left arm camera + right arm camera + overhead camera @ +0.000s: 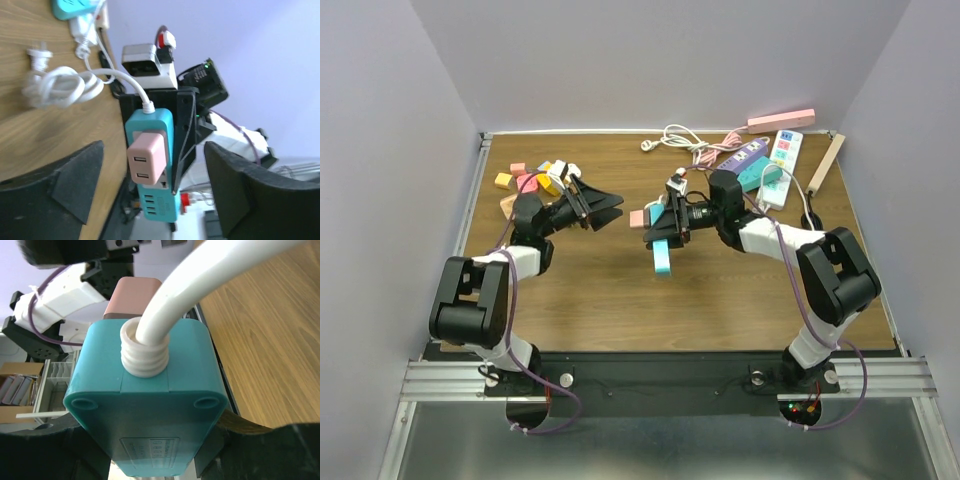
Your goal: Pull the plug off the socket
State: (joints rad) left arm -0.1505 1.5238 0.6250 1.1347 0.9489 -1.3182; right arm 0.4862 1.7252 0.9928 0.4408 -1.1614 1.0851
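My right gripper [665,228] is shut on a teal power strip [662,255] and holds it above the table, its face turned left. A pink USB plug [637,218] sits in the strip's socket. In the left wrist view the pink plug [145,158] sticks out of the teal strip [155,165], between my two dark fingers [240,185] but farther off, apart from both. My left gripper [610,208] is open, just left of the plug. In the right wrist view the strip [145,405] fills the frame, with its white cord [200,285] and the plug's end [135,295] behind.
Coloured blocks [535,180] lie at the far left. At the far right lie a purple strip [745,155], a white strip with coloured switches [782,160], a pink strip [782,120], a wooden stick [826,162] and a coiled white cord [675,137].
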